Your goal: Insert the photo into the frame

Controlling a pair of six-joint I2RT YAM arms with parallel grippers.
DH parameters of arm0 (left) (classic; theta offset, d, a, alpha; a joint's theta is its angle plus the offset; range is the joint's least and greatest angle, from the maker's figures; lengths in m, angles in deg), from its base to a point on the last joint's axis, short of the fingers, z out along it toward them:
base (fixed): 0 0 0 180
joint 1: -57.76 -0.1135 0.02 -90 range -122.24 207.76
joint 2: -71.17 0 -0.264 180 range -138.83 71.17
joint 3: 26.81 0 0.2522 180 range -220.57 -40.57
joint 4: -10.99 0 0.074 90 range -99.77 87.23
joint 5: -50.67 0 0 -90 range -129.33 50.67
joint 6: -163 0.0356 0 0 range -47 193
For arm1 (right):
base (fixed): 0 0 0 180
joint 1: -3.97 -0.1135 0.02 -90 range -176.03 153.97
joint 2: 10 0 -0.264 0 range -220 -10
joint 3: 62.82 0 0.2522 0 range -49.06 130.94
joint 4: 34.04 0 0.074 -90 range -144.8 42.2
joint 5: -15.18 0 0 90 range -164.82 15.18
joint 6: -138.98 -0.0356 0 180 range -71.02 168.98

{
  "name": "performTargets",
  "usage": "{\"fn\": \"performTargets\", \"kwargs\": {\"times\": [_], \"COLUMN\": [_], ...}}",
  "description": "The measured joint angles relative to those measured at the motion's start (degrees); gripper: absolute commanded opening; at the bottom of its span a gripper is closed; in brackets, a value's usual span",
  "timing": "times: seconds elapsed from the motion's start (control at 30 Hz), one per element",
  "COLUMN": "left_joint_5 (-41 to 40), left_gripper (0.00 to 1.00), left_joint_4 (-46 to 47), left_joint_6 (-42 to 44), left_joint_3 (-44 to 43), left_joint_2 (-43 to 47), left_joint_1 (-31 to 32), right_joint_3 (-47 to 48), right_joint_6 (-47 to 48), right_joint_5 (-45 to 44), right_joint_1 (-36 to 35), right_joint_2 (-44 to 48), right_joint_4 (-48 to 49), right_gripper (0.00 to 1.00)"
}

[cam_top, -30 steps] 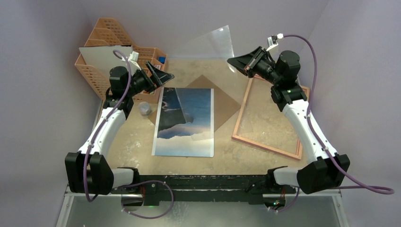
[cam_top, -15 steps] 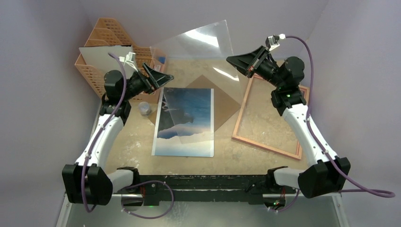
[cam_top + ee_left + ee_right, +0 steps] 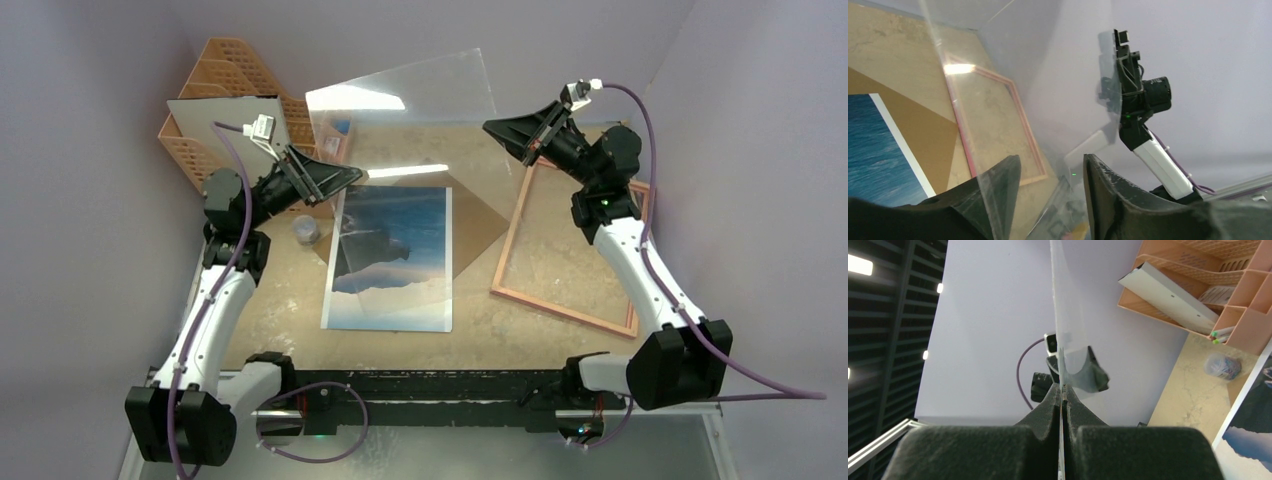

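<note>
The photo (image 3: 395, 255) of sea and dark mountains lies face up in the middle of the table, also in the left wrist view (image 3: 878, 150) and the right wrist view (image 3: 1253, 435). The frame (image 3: 560, 311), pink-edged and glassless, lies flat to its right (image 3: 1024, 125). A clear sheet (image 3: 420, 110) hangs in the air above the table's far side. My right gripper (image 3: 492, 128) is shut on its right edge (image 3: 1062, 387). My left gripper (image 3: 350, 178) straddles the sheet's left edge (image 3: 1052, 159), jaws apart with a gap beside the sheet (image 3: 1048, 75).
A brown backing board (image 3: 480, 215) lies under the photo's far right corner. An orange mesh rack (image 3: 215, 110) holding a white board stands at the back left (image 3: 1243, 300). A small jar (image 3: 306, 231) sits left of the photo.
The clear sheet has swung up and leftward into fuller view. My left arm has risen to its left edge and its jaws have narrowed around it. The right gripper has stayed shut.
</note>
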Motion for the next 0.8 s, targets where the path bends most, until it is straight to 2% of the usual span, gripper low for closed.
{"fn": "performTargets", "kwargs": {"times": [0.07, 0.23, 0.3, 0.37, 0.57, 0.8], "left_joint_5": [0.7, 2.1, 2.4, 2.8, 3.7, 4.2], "left_gripper": [0.4, 0.23, 0.2, 0.2, 0.32, 0.28], "left_joint_4": [-0.2, -1.2, -1.4, -1.4, 1.0, 13.9], "left_joint_6": [-0.2, -0.7, -1.1, -1.5, -3.7, -12.7], "left_joint_3": [0.0, -0.1, -0.1, -0.1, -0.1, 4.0], "left_joint_2": [1.0, 1.9, 1.9, 1.9, 1.5, -1.0], "left_joint_1": [0.0, 0.0, -0.1, -0.1, -0.3, 0.1], "right_joint_3": [-1.0, -3.6, -3.7, -3.8, -3.8, -4.9], "right_joint_6": [-0.2, -0.6, -0.6, -0.5, -0.5, -0.3], "right_joint_5": [0.2, 1.7, 2.3, 3.0, 4.3, 4.4], "right_joint_1": [1.6, 5.6, 6.2, 6.4, 6.4, 6.4], "right_joint_2": [-0.2, -1.9, -2.8, -3.4, -3.5, -3.4], "right_joint_4": [1.7, 5.2, 5.7, 5.8, 7.9, 10.4], "right_gripper": [0.0, 0.0, 0.0, 0.0, 0.0, 0.0]}}
